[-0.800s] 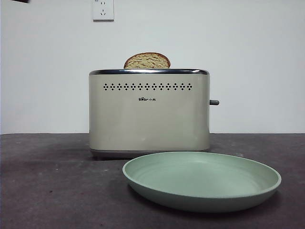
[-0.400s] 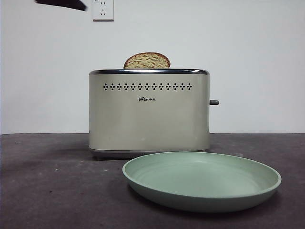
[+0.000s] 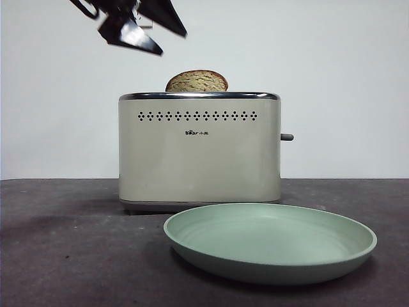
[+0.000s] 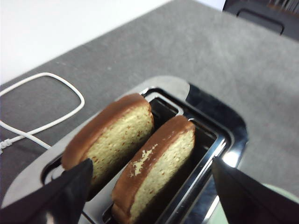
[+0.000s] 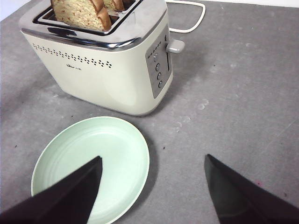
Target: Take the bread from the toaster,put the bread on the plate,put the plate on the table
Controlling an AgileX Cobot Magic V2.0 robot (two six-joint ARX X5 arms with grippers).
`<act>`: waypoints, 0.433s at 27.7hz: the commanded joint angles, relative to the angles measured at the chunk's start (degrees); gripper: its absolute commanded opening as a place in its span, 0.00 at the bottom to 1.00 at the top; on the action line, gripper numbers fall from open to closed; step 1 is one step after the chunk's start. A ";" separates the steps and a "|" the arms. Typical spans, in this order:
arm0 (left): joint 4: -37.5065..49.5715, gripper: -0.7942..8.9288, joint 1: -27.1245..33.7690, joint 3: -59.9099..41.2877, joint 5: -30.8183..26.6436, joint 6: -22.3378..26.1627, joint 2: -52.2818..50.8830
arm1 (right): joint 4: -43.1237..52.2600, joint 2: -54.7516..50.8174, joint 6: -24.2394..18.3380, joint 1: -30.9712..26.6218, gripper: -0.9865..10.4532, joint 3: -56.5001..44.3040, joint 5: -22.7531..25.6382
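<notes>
The cream toaster (image 3: pixel 199 153) stands on the dark table (image 3: pixel 64 256). The domed top of a bread slice (image 3: pixel 197 81) rises from it. The left wrist view shows two slices standing in the slots, one (image 4: pixel 117 135) beside the other (image 4: pixel 159 163). My left gripper (image 3: pixel 172 43) is open in the air above the toaster's left end, apart from the bread; in its own view it (image 4: pixel 152 163) hangs over the slices. The pale-green plate (image 3: pixel 268 243) lies empty in front of the toaster. My right gripper (image 5: pixel 153 157) is open and empty, high above the plate (image 5: pixel 93 163) and toaster (image 5: pixel 107 70).
A white power cable (image 4: pixel 42 107) loops on the table behind the toaster; it also shows in the right wrist view (image 5: pixel 187 18). The grey lever (image 3: pixel 287 137) sticks out of the toaster's right side. A white wall stands behind.
My left gripper has come in from the top left corner and moved down and right toward the toaster's top. Toaster, bread and plate have not moved.
</notes>
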 commanded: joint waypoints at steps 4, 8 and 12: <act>2.80 0.51 -2.03 1.81 -3.45 4.39 4.44 | 0.00 1.01 0.39 0.09 0.40 0.98 0.02; 3.93 0.51 -2.82 1.81 -4.44 5.07 5.92 | -0.46 1.36 0.37 0.09 0.40 0.98 0.00; 4.42 0.50 -3.28 1.81 -5.33 5.66 6.88 | -0.52 1.36 0.37 0.09 0.40 0.98 0.00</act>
